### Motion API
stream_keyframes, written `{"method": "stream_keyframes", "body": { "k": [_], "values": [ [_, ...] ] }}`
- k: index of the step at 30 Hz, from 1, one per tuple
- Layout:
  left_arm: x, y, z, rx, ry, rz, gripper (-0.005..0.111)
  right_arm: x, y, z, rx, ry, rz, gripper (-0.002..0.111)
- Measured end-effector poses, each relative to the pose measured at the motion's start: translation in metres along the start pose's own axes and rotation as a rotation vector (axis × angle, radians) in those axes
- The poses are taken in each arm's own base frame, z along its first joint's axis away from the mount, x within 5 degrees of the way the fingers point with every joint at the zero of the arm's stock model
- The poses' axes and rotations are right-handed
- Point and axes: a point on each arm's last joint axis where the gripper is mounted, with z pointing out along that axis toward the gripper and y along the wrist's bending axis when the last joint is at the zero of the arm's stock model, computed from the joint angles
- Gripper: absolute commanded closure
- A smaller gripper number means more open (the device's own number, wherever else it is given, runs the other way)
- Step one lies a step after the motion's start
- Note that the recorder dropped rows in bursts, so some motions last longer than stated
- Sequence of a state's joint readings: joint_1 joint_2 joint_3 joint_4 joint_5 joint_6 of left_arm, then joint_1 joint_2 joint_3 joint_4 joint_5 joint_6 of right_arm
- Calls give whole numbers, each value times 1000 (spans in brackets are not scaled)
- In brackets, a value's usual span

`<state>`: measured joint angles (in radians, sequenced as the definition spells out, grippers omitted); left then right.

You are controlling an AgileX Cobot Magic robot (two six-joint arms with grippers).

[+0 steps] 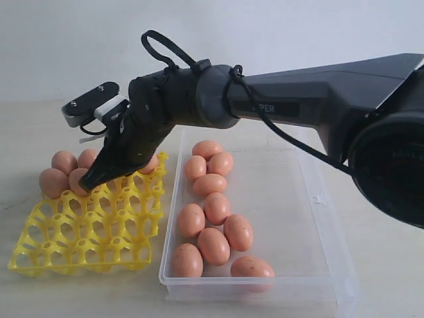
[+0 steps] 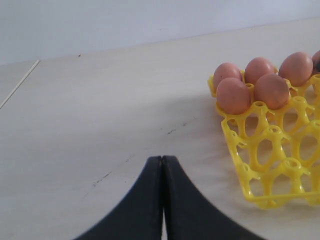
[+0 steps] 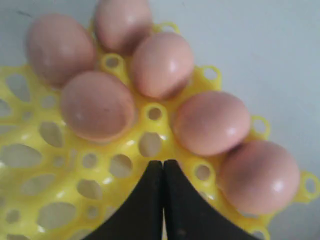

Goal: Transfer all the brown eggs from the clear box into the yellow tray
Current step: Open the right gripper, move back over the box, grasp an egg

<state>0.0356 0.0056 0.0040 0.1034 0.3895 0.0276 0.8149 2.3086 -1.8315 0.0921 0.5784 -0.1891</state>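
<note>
Delivery looked complete for one egg, and the next pick-up seemed to be the step in hand. The right arm's black two-fingered gripper [image 1: 89, 184] hung low over the bright yellow plastic egg tray [image 1: 86, 245], its fingers pressed tip to tip with nothing between them. Six smooth reddish-brown oval eggs [image 3: 97, 105] sat in cups along the tray's far edge, thickest at its far left corner. The closest of them lay just beside the fingertips [image 3: 177, 215] but apart from them.

Ten more eggs [image 1: 213, 246] lay loose in the large shallow clear plastic box [image 1: 291, 199], bunched along the box's long side nearest the tray, several touching, all well apart from either gripper. The left arm's black gripper [image 2: 162, 159], likewise closed and empty, hung over the pale table [image 2: 100, 100] off one edge of the tray.

By my reading, the next move called for lifting clear of the tray's pointed posts and crossing to the box. The fingers would then need to spread and settle around a single egg at the bunch's edge, gently enough not to crack it or nudge its neighbours.
</note>
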Motion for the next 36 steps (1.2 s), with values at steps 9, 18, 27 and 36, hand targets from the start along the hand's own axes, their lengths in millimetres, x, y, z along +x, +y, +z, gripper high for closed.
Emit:
{"method": "stream_keyframes", "body": {
  "k": [9,18,27,36],
  "values": [
    [0,0,0,0,0,0,107,10,-15,-1,56,95,36,108],
    [0,0,0,0,0,0,107,11,-45,-31,211,163,40,108],
    [0,0,0,0,0,0,107,69,-75,-104,249,-6,222,105],
    [0,0,0,0,0,0,107,125,-55,-123,155,152,439,56]
  ]
}}
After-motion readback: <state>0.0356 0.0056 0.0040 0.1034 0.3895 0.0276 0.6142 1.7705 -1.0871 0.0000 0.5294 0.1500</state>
